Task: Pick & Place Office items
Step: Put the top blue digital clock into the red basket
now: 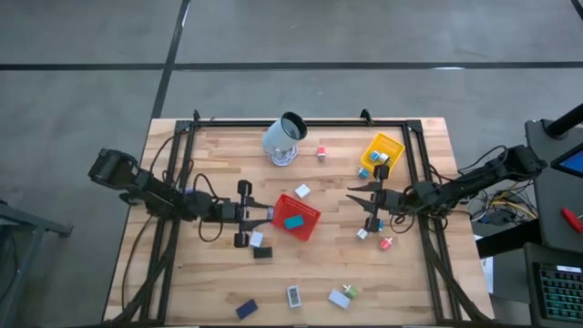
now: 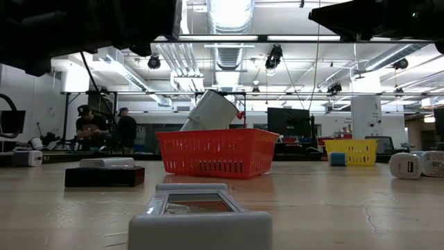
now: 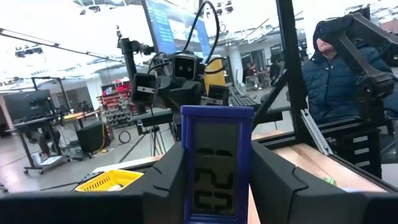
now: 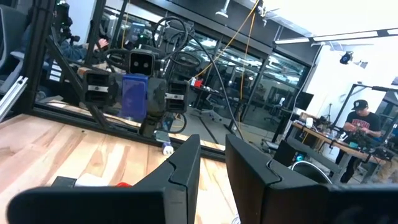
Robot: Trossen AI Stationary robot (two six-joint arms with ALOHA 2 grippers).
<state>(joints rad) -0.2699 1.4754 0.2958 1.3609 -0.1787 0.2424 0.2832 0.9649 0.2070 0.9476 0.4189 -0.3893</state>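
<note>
Left wrist view shows the left gripper (image 3: 216, 180) pinching a dark blue flat rectangle with a grey display face, the blue clock (image 3: 216, 163), held upright between the two fingers. In the high view that gripper (image 1: 264, 215) sits at the left edge of the red tray (image 1: 309, 224), which already holds a teal block (image 1: 293, 221). Judgement: the carry step is in hand, with the held item not yet released; the next move calls for bringing it over the tray opening, lowering it and parting the fingers without catching the mesh rim. The right gripper (image 1: 357, 199) waits right of centre above the desk (image 1: 209, 282), fingers slightly apart and holding nothing visible. The yellow tray (image 1: 388, 144) lies far right with small blocks at its edge. Other items remain scattered: a black block (image 1: 262, 252) near the left gripper, a dark blue block (image 1: 246, 309) and a grey clock (image 1: 293, 296) at the near edge, and a pink block (image 1: 386, 243) near right.
</note>
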